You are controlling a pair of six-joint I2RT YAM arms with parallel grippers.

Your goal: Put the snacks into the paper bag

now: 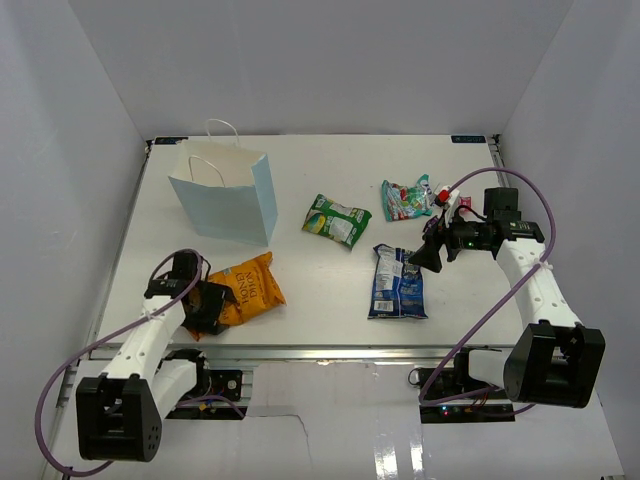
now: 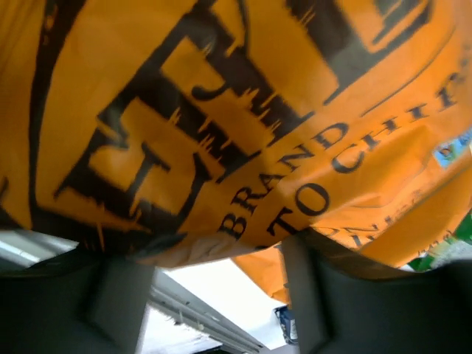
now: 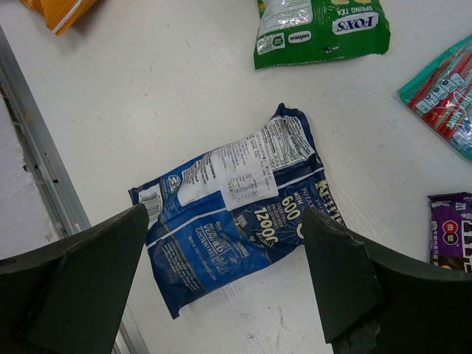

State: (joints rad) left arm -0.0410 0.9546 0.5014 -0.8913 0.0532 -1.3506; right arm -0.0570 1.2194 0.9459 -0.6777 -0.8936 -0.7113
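None of the six snacks had gone in: all lay on the table (image 1: 330,300), outside the paper bag (image 1: 225,200), which stood upright with its handles up.

The orange chip bag (image 1: 250,288) lay just in front of the paper bag, on my side of it. My left tool (image 1: 212,305) was at that packet's near edge, fingers apart with no clamp showing.

The green bag (image 1: 337,220) lay to the right of the paper bag. The blue-white bag (image 1: 397,283) was further right and nearer me, and my right tool (image 1: 420,262) hung above it with fingers wide apart, holding nothing. The teal-red candy bag (image 1: 405,198) and the small purple and pink-red packs lay farthest right.

I judged that nothing blocked the way to the paper bag. Its narrow mouth and light weight looked like the trouble.
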